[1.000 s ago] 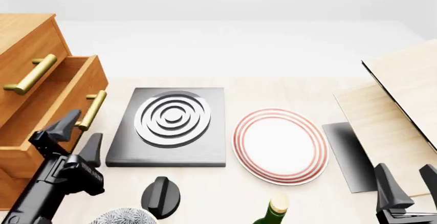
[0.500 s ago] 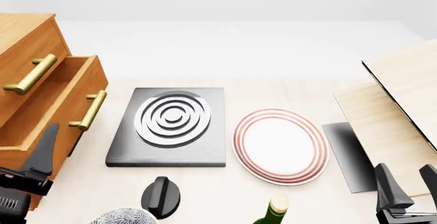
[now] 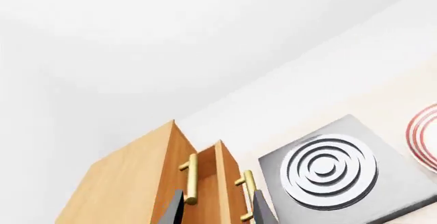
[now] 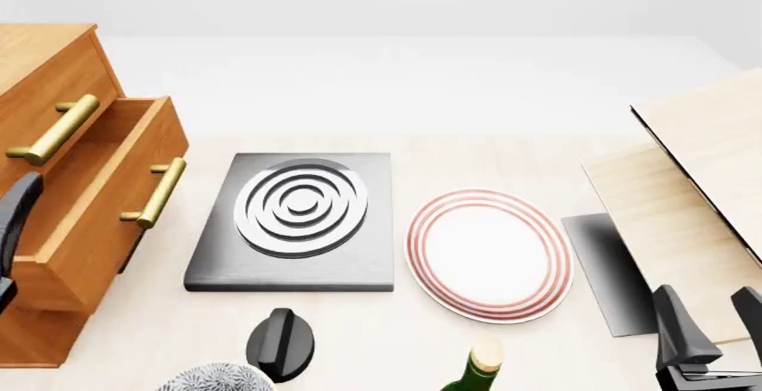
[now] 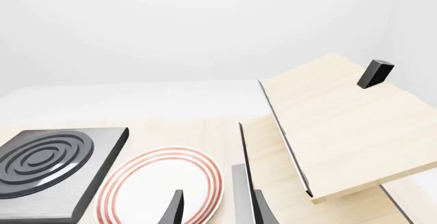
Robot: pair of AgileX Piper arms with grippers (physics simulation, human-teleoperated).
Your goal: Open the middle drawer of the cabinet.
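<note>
The cabinet (image 4: pixel 48 70) stands at the far left, orange-brown with a lighter top. Its middle drawer (image 4: pixel 102 190) is pulled out past the top drawer front, and its brass handle (image 4: pixel 155 193) is free. In the front view only one dark finger (image 4: pixel 17 212) of my left gripper shows, at the left edge beside the drawer's side and not touching it. In the left wrist view my left gripper (image 3: pixel 217 211) is open and empty, short of the cabinet (image 3: pixel 123 183) and the middle drawer's handle (image 3: pixel 249 196). Low at the right, my right gripper (image 4: pixel 712 324) is open and empty.
A black hob plate (image 4: pixel 298 221) with silver rings lies beside the drawer. Right of it lie a red-rimmed plate (image 4: pixel 488 253) and a dark grey sheet (image 4: pixel 608 266). Pale wooden boards (image 4: pixel 702 168) rise at the right. A black knob (image 4: pixel 280 342), a patterned bowl (image 4: pixel 214 380) and a green bottle (image 4: pixel 476 369) sit near the front edge.
My left gripper has drawn back left from the middle drawer's handle and is almost out of the front view. The drawer stays pulled out. The right arm has not moved.
</note>
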